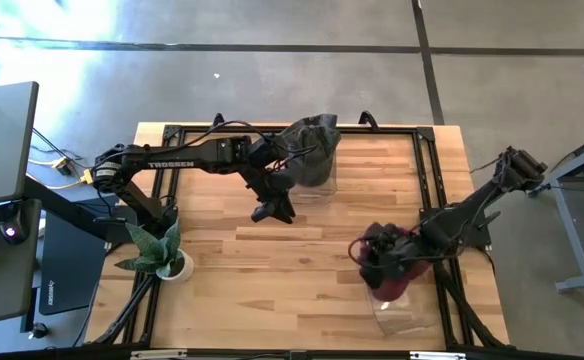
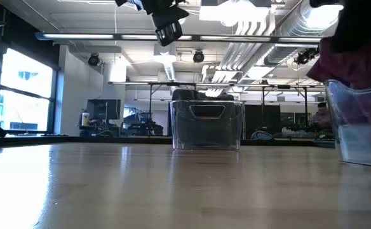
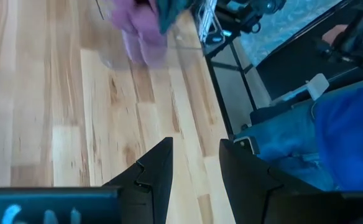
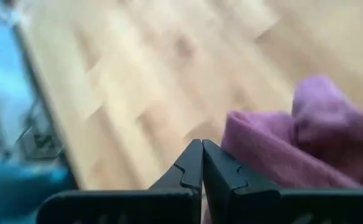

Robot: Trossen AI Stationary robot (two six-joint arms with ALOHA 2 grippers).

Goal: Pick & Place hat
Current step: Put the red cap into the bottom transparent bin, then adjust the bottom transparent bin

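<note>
In the high view we saw the right tool (image 1: 374,262) at the right front part of the wooden surface (image 1: 272,260), just over the rim of a clear plastic bin (image 1: 404,312). A dark red hat (image 1: 396,275) was bunched right at this tool and hung over the bin. In the right wrist view the fingers (image 4: 191,165) were pressed together, tip against tip, and the purple-red cloth of the hat (image 4: 306,137) lay just beside them, touching one side. We could not tell whether any cloth was pinched between the tips.

The left tool (image 1: 275,210) hung above the middle of the surface, well apart from the red hat. In the left wrist view its fingers (image 3: 160,171) were spread with nothing between them, and the red hat (image 3: 141,25) showed far ahead of them.

A second clear bin (image 1: 317,165) stood at the far edge of the surface, near the left arm, with a grey hat (image 1: 312,135) inside it. In the low view this bin (image 2: 206,124) stood upright on the surface. A small potted plant (image 1: 157,250) stood at the left side.
</note>
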